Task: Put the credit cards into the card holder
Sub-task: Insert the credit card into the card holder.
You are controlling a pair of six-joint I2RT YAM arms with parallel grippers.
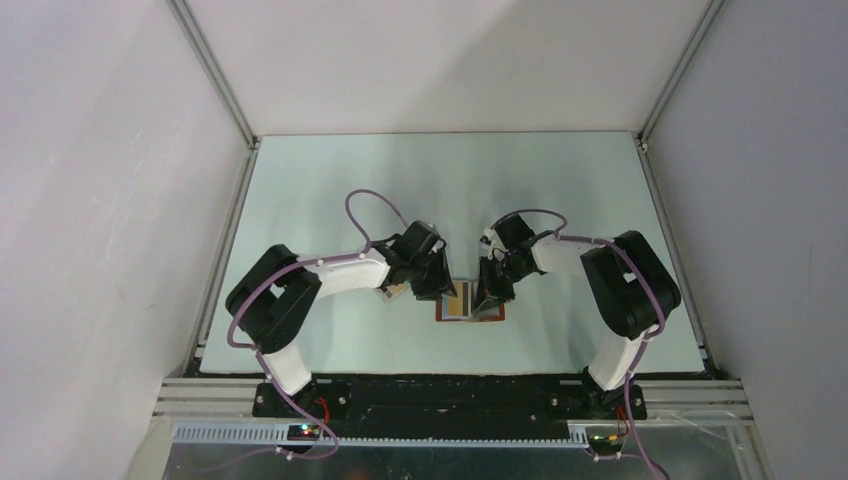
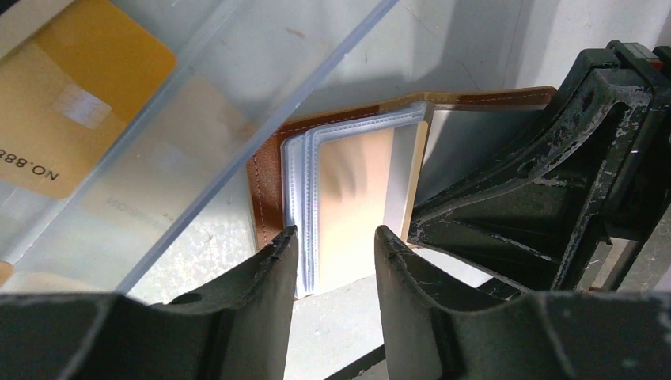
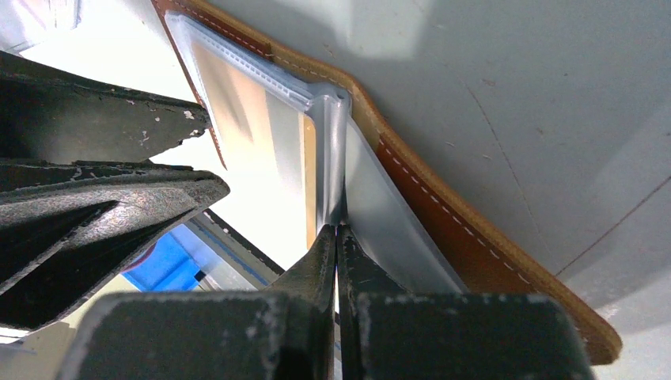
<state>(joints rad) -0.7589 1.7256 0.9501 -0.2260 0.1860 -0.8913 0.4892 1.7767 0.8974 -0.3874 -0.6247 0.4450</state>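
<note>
From above, the arms' bases sit at 6 o'clock of the table [image 1: 400, 180]. Just past them, near the middle, the holder [image 1: 470, 310] lies open with its brown leather underneath. The left tool [image 1: 432, 283] hangs over the holder's 10 o'clock corner and the right tool [image 1: 493, 290] over its 2 o'clock side, their tips near each other. The left tool is released: in its wrist view the jaws stand apart with nothing between them, and the holder's stack of clear sleeves shows through the gap. The front sleeve [image 2: 312, 158] holds a pale orange card [image 2: 356, 190], which fills most of the pocket. The right tool is clenched, its jaws pressed together. In its wrist view the tips meet at the lower edge of a sleeve that stands up from the spine, but I cannot tell if that sleeve is nipped between them. At 9 o'clock of the holder, just beside it, lies a clear box [image 2: 261, 95] with a second card [image 2: 63, 95] inside, gold with raised digits along one edge. Beyond the tools, toward 12 o'clock, the table runs on to the white back wall [image 1: 440, 60].
</note>
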